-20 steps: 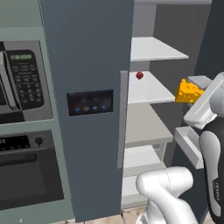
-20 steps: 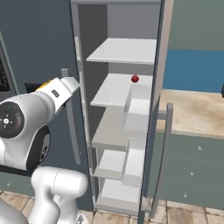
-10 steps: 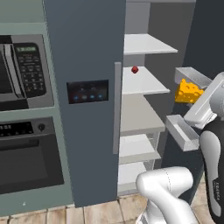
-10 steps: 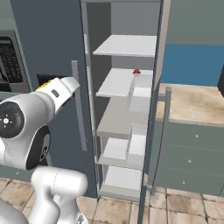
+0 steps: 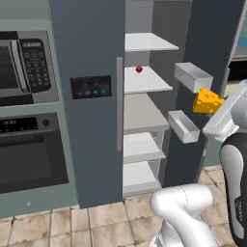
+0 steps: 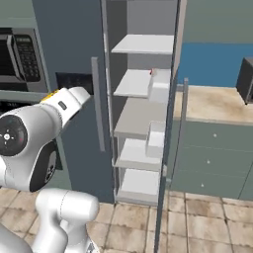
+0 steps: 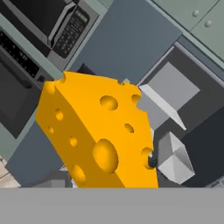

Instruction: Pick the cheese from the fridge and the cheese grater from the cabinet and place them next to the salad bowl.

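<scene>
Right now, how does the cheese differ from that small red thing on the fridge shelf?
The cheese is a yellow-orange wedge with holes; the red thing is small, round and dark red. The cheese is out of the fridge, up at the hand; the red thing rests on a white shelf inside. The cheese looks larger.

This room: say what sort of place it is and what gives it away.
Most likely a home kitchen, computer-rendered. A tall grey-blue fridge stands open with white shelves inside, a microwave sits above a built-in oven beside it, and a counter with drawers runs off to the side.
</scene>
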